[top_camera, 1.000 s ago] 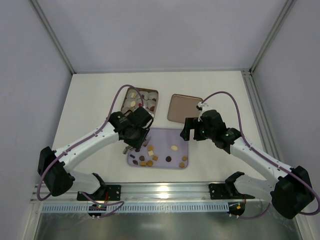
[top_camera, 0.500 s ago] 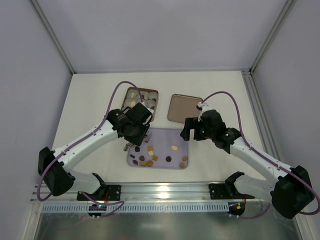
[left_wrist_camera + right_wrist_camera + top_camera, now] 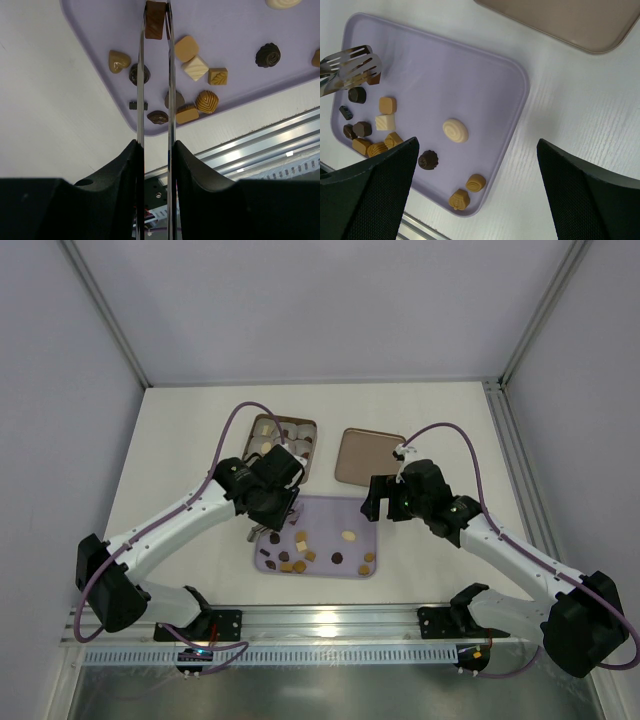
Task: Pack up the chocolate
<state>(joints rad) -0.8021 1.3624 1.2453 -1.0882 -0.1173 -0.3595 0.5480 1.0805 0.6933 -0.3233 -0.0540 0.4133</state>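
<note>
Several chocolate pieces, dark, caramel and cream, lie on a lilac tray [image 3: 330,512] [image 3: 225,30] [image 3: 445,75]; most cluster at its near-left corner [image 3: 292,560]. My left gripper [image 3: 270,512] [image 3: 155,150] is shut on metal tongs [image 3: 140,100] [image 3: 350,60]. The tong blades pinch a square brown chocolate [image 3: 155,20] [image 3: 372,77] just above the tray's left part. A cream oval piece [image 3: 455,130] lies mid-tray. My right gripper [image 3: 375,502] [image 3: 477,142] hangs open over the tray's right edge, holding nothing.
A brown square tin [image 3: 283,440] with pale cups, some filled, sits behind the tray at left. Its flat brown lid [image 3: 368,456] [image 3: 580,20] lies behind the tray at right. An aluminium rail [image 3: 330,620] runs along the near table edge.
My left gripper and the tongs have shifted slightly left and back, still pinching the brown piece. The right arm has not moved.
</note>
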